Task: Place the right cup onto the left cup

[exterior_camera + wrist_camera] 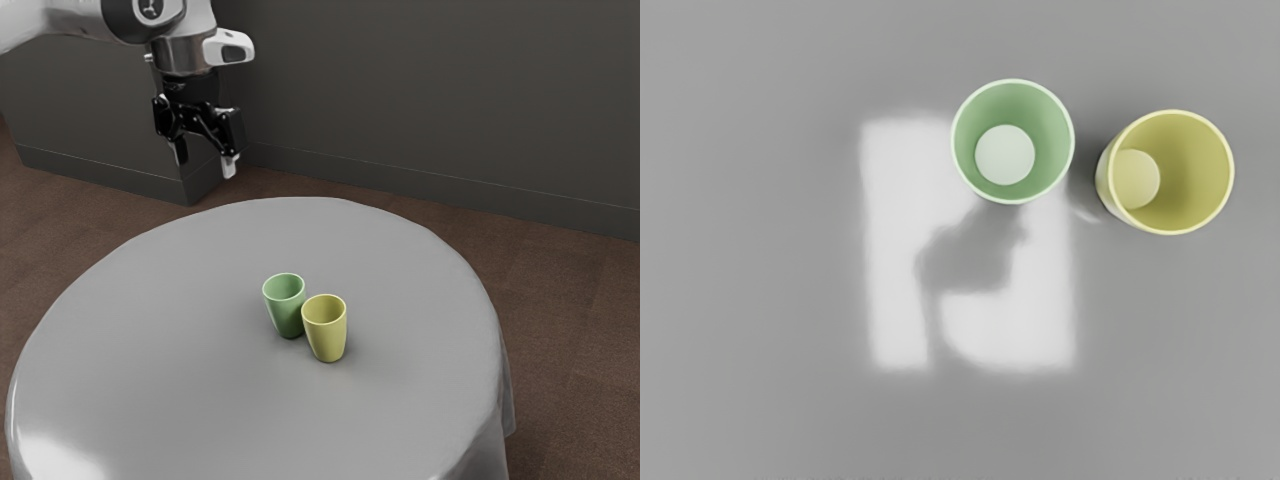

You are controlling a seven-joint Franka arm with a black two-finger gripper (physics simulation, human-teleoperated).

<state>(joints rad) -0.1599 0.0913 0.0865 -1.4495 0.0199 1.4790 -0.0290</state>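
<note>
My black gripper [203, 163] hangs high at the exterior view's upper left, open, with nothing between its fingers and well away from both cups. A green cup [287, 308] stands upright near the middle of the table, and a yellow cup [326, 330] stands upright close beside it, toward the exterior view's right. From above, in the wrist view, the green cup [1012, 141] and the yellow cup [1180, 175] show their hollow insides, with a small gap between their rims.
A round table [180, 330] with a smooth grey cover holds the cups. Behind it runs a dark wall [420, 90] above a brown floor [570, 290]. Bright reflections with a dark shadow lie on the tabletop [770, 300] by the green cup.
</note>
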